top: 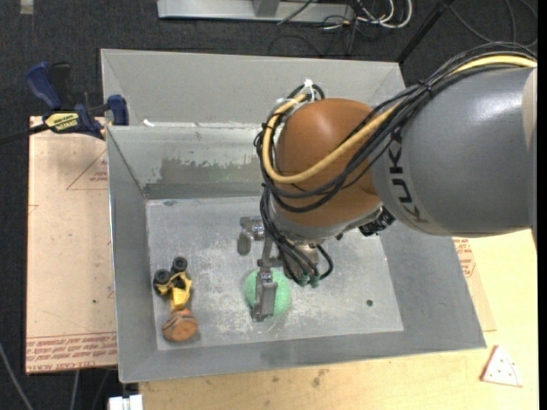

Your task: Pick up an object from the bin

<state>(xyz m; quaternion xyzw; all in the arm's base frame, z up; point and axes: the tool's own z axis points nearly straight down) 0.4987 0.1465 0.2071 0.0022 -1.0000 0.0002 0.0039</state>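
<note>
My gripper (265,301) reaches down into the middle of the bin's floor, near its front. One finger (265,290) stands right over a small round green thing (253,289) lying there, and green shows on both sides of it. A yellow and black toy (174,285) lies at the front left of the floor. Just in front of the toy rests a brown wooden disc (179,328).
The arm's orange dome and cables hang over the bin's centre and hide the floor behind the gripper. A grey metal part of the wrist sticks out to the left above the green thing. Bare floor lies to the right of the gripper.
</note>
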